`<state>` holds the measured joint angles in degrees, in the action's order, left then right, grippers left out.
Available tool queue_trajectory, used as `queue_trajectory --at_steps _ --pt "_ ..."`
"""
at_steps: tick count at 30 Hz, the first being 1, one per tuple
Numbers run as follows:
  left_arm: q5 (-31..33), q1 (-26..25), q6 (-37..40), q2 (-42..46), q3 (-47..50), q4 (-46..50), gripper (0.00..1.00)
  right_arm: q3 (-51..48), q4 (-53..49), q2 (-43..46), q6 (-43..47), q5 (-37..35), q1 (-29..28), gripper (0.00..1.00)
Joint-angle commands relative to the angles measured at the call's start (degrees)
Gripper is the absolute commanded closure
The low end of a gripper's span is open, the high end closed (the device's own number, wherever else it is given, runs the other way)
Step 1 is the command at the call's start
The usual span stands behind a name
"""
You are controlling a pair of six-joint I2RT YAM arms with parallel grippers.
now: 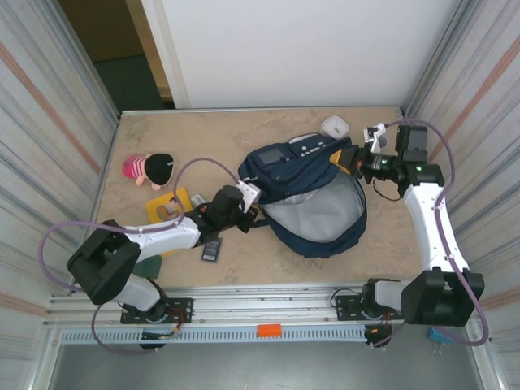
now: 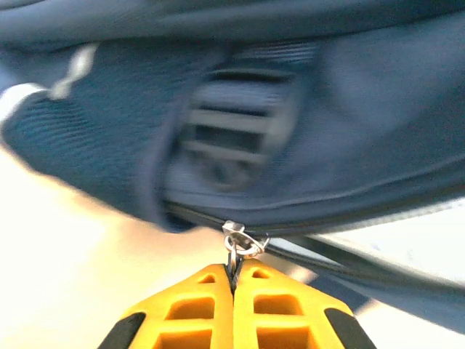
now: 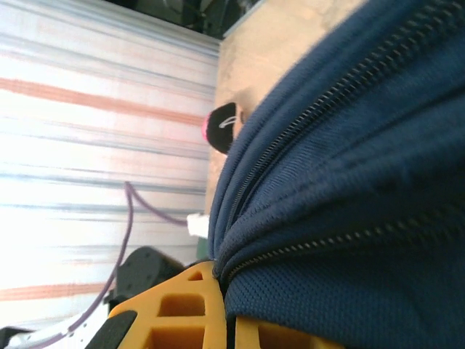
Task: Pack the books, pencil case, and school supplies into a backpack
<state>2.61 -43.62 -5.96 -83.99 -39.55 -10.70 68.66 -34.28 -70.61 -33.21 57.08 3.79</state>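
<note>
Backpack, centre, unzipped. Your left gripper is clamped on its zip pull; your right gripper pinches its far-right fabric. Yellow book, left: print unreadable.

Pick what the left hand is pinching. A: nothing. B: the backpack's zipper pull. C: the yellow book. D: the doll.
B: in the left wrist view the left hand is shut on the metal zipper pull of the backpack.
</note>
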Motion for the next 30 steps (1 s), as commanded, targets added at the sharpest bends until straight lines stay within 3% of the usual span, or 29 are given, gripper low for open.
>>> queue_trajectory --at_steps 1,5,8,10,13,17,24,30 --pt "4.2 4.5 -2.6 -0.2 -1.4 -0.3 1.00 7.0 -2.4 -0.1 5.4 7.8 0.4 1.00" --pt "4.8 9.1 -3.3 -4.0 -5.2 -0.2 1.00 8.1 -0.6 -0.5 3.6 9.2 0.4 1.00" --pt "6.7 10.2 -2.6 -6.5 -8.1 0.1 0.91 5.6 3.2 -0.3 0.6 7.8 0.1 1.00" --pt "7.3 10.2 -3.0 -6.7 -9.6 1.3 0.76 2.1 8.8 0.7 -3.3 6.2 -0.5 1.00" --pt "4.7 10.1 -5.9 -4.3 -10.9 4.2 0.46 -4.0 18.7 3.0 -9.5 1.4 -3.2 1.00" --pt "4.0 9.2 -13.7 2.5 -11.1 10.9 0.30 -9.5 24.3 4.6 -12.3 -4.8 -7.5 1.00" --pt "3.4 3.6 -20.9 12.9 -6.0 12.4 0.25 -14.8 30.0 3.9 -14.1 -10.6 -12.9 1.00" --pt "2.8 3.0 -27.7 15.2 -4.2 14.3 0.25 -16.3 33.0 -0.1 -14.8 -17.2 -16.6 1.00"
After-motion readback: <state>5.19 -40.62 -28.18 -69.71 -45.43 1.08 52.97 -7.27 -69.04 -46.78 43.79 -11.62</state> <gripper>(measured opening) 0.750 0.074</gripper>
